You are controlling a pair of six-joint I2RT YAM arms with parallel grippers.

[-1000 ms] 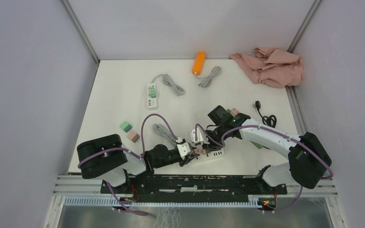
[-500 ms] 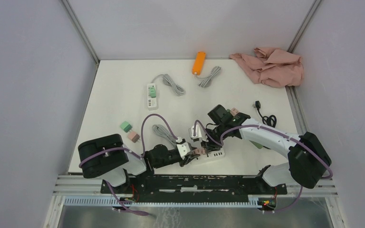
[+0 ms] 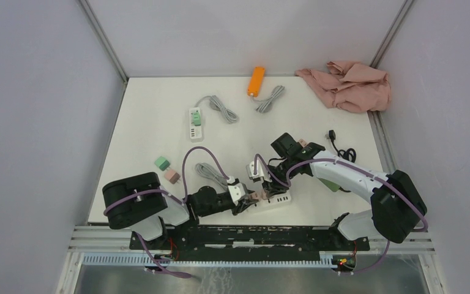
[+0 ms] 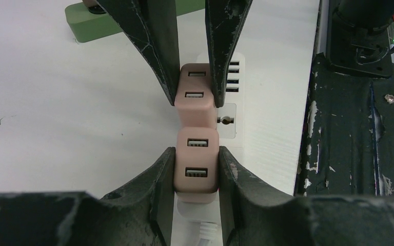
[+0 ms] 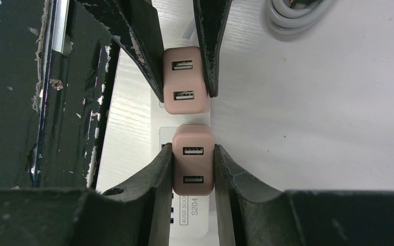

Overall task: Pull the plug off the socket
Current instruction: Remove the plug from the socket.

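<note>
A white power strip (image 3: 279,199) lies near the table's front edge, with two pink USB plugs side by side on it. My left gripper (image 3: 250,199) is shut on the nearer pink plug (image 4: 196,159). My right gripper (image 3: 270,187) is shut on the other pink plug (image 5: 193,159). In the left wrist view the right gripper's fingers (image 4: 156,56) clamp the far plug (image 4: 195,89) above the strip (image 4: 231,120). In the right wrist view the left gripper's fingers (image 5: 143,46) clamp the other plug (image 5: 184,79) on the strip (image 5: 192,218). A narrow gap separates the two plugs.
A grey coiled cable (image 3: 211,168) lies left of the strip. A green plug (image 3: 161,163) and a pink plug (image 3: 172,176) lie at left. Another white strip (image 3: 195,121), an orange strip (image 3: 256,80), a pink cloth (image 3: 350,84) and a black cable (image 3: 341,150) lie farther back. The metal rail (image 3: 251,236) runs close by.
The right arm's wrist has shifted slightly to the right. Both grippers stay shut on their plugs; the left arm has barely moved.
</note>
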